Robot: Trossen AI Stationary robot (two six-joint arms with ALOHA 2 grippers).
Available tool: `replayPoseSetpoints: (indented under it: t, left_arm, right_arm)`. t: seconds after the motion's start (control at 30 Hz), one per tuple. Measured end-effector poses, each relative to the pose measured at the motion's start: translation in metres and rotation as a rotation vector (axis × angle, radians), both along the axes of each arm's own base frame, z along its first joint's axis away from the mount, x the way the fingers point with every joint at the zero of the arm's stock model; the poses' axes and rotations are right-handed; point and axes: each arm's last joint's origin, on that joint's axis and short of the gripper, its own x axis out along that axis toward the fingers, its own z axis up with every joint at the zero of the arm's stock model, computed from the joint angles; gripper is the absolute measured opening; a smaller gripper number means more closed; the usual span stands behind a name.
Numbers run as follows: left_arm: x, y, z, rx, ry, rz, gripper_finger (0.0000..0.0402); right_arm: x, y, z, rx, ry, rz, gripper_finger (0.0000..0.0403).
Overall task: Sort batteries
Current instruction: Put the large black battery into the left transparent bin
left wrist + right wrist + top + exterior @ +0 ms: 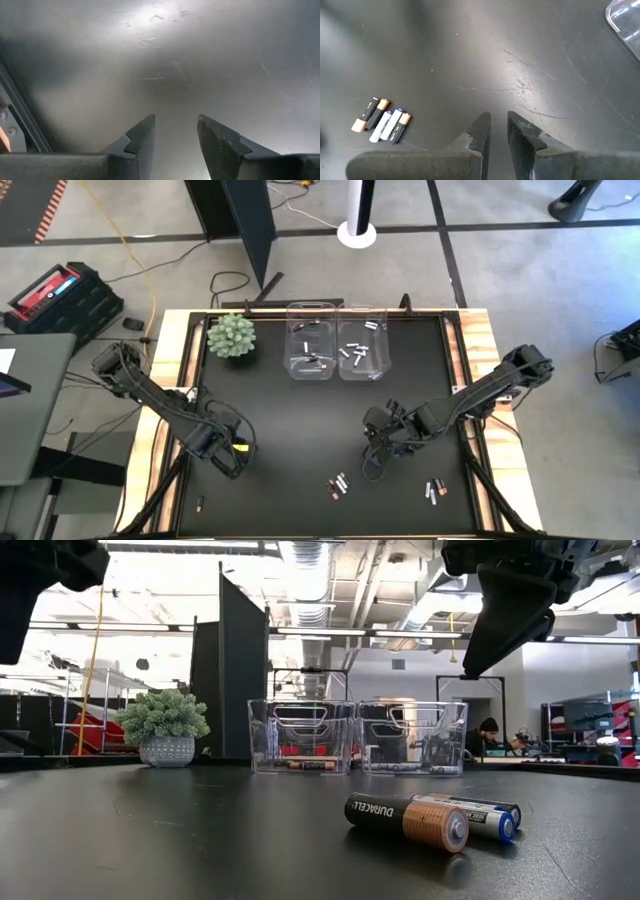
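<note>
Loose batteries lie on the black table near its near edge: a cluster, another and a single cell. The right wrist view shows several side by side, dark with copper ends and white with blue ends. The low view has a few up close. More lie in the two clear bins. My right gripper hovers above bare table beside the middle cluster, fingers narrowly open and empty. My left gripper is open over bare table at the left.
A small potted plant stands at the far left, beside the bins. The table has a raised black rim. Bare black surface lies between the arms and the bins. A person sits in the room far beyond the table.
</note>
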Motion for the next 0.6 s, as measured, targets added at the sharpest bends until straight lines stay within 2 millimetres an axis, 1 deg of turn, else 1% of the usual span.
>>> replayPoseSetpoints:
  t: [0.17, 0.4, 0.6]
  left_arm:
    - [-0.002, 0.001, -0.005, -0.022, 0.011, 0.129, 0.0147]
    - [-0.007, -0.006, -0.015, -0.193, 0.232, 0.129, 0.014]
    - [-0.001, -0.02, -0.034, -0.295, 0.388, 0.119, 0.014]
  right_arm:
    - [0.0, 0.0, 0.0, 0.001, -0.001, -0.002, 0.0081]
    - [0.0, 0.0, 0.0, 0.001, -0.001, -0.002, 0.0081]
    - [0.0, 0.0, 0.0, 0.002, -0.001, -0.002, 0.0081]
